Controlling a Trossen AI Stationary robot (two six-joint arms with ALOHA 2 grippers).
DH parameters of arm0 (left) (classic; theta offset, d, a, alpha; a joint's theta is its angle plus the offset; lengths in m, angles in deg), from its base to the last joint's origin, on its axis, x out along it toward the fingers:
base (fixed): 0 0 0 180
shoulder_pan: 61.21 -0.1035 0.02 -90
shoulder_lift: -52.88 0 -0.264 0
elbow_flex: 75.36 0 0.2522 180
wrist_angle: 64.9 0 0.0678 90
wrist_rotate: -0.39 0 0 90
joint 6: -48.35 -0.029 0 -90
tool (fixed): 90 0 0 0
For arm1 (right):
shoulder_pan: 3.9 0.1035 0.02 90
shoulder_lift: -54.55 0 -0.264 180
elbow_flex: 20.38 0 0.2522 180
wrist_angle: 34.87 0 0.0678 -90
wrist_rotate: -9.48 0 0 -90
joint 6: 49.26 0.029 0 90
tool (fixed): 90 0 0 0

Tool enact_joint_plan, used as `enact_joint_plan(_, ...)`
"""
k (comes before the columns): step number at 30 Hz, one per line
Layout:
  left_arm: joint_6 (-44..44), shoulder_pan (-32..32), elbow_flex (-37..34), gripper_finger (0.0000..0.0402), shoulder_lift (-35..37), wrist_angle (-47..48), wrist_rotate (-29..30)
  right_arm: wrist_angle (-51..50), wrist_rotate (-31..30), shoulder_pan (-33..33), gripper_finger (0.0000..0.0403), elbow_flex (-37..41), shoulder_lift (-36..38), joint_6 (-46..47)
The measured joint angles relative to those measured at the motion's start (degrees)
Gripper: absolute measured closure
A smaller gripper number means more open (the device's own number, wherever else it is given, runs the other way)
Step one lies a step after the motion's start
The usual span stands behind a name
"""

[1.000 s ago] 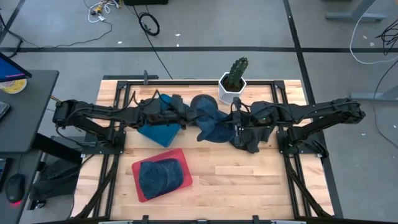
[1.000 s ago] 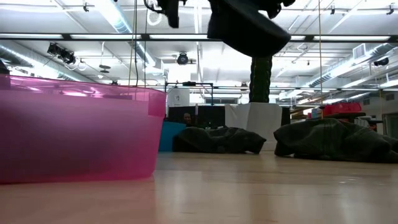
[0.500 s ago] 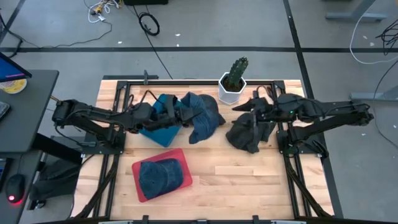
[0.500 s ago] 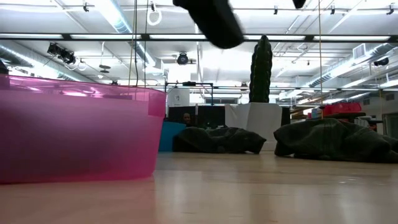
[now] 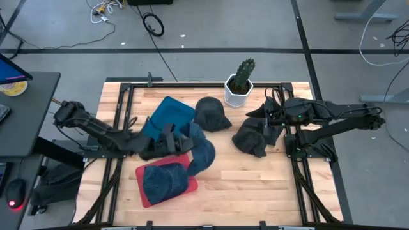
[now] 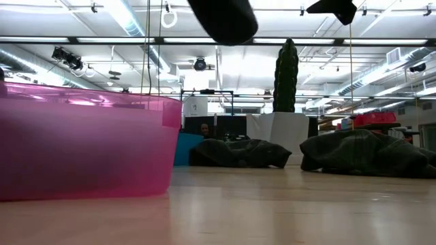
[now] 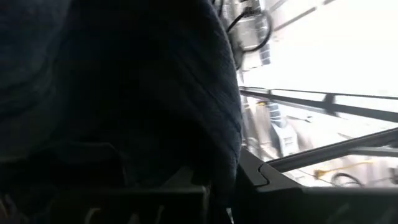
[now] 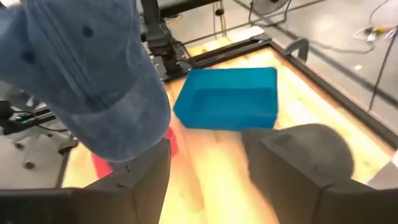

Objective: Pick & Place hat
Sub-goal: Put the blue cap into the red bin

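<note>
the left gripper (image 5: pixel 182 142), jaws pinching the blue hat (image 5: pixel 201 153), hangs beside the red bin (image 5: pixel 146 191); centre over it before lowering. right gripper (image 5: pixel 259 115) idle, jaws spread.

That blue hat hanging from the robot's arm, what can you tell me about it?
The denim-blue hat is a soft cloth cap with a curved brim and visible stitching. The left gripper holds it in the air beside the red tray, which already contains another blue hat. It hangs limp and tilted, brim downward, touching only the gripper as far as the views show.
</note>
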Motion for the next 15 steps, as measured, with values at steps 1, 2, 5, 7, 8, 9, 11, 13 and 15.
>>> enact_joint_plan(1, 0.4, 1.6, 0.0, 0.038, 0.0, 1.1, 2.1, 0.1, 0.6, 0.0, 0.0166, 0.0, 0.0, 0.5)
enact_joint_plan(2, 0.5, 3.3, 0.0, 0.038, 0.0, 2.0, 4.2, 0.2, 1.5, 0.0, 0.0169, 0.0, -0.1, 1.2)
enact_joint_plan(5, 0.5, 8.2, 0.0, 0.038, 0.0, 4.3, 11.6, 0.0, 4.0, 0.0, 0.0176, 0.0, -0.4, 1.5)
enact_joint_plan(7, 0.5, 11.3, 0.0, 0.038, 0.0, 5.9, 16.6, -0.2, 5.4, 0.0, 0.018, 0.0, -0.5, 1.4)
enact_joint_plan(8, 0.5, 13.0, 0.0, 0.038, 0.0, 6.4, 19.3, -0.3, 5.8, 0.0, 0.0182, 0.0, -0.7, 1.4)
enact_joint_plan(9, 0.5, 14.6, 0.0, 0.038, 0.0, 6.8, 21.9, -0.2, 6.3, 0.0, 0.0184, 0.0, -0.9, 1.3)
enact_joint_plan(11, 0.4, 17.7, 0.0, 0.038, 0.0, 7.9, 27.3, -0.3, 6.8, 0.0, 0.0188, 0.0, -1.1, 1.2)
enact_joint_plan(13, 0.4, 20.7, 0.0, 0.038, 0.0, 9.5, 32.2, -0.2, 6.9, 0.0, 0.0191, 0.0, -1.4, 0.7)
enact_joint_plan(15, -0.5, 23.4, 0.0, 0.0381, 0.0, 10.8, 36.9, -0.2, 7.0, 0.0, 0.0194, 0.0, -1.7, 0.6)
